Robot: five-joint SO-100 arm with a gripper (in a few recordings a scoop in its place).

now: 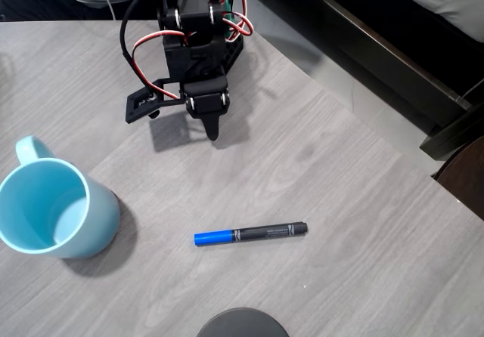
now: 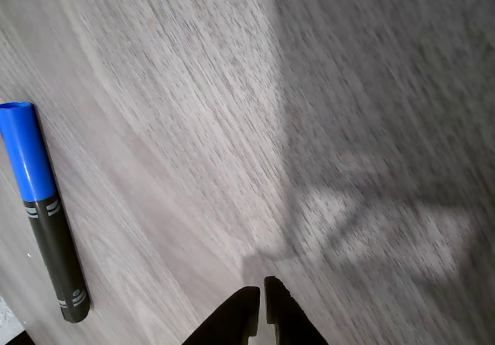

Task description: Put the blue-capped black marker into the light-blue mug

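from above, your gripper [image 1: 212, 129] hangs over the table [image 1: 340, 186] near the top middle of the picture. it is black, with red, white and black wires [image 1: 151, 42] looping round it. its tip points down toward the bottom of the picture. you cannot tell from here how the jaws stand. it holds nothing.

the marker [image 1: 250, 233] lies flat on the table, below the gripper and well apart from it. its blue cap points left and its black end points right.

the mug [image 1: 53, 208] stands upright at the left edge, well apart from the marker. its handle sticks up toward the top left. you can see down into it, and nothing is inside. a dark round thing [image 1: 242, 323] peeks in at the bottom edge.

in the wrist view, your gripper [image 2: 261, 291] shows at the bottom middle. the two black fingers [image 2: 241, 308] are almost together, with just a thin gap between them, and nothing is in that gap.

here the marker [image 2: 45, 213] lies at the left edge, with the blue cap at the top and the black part below. it is apart from the fingers. the grey table [image 2: 193, 113] has a big shadow on the right side.
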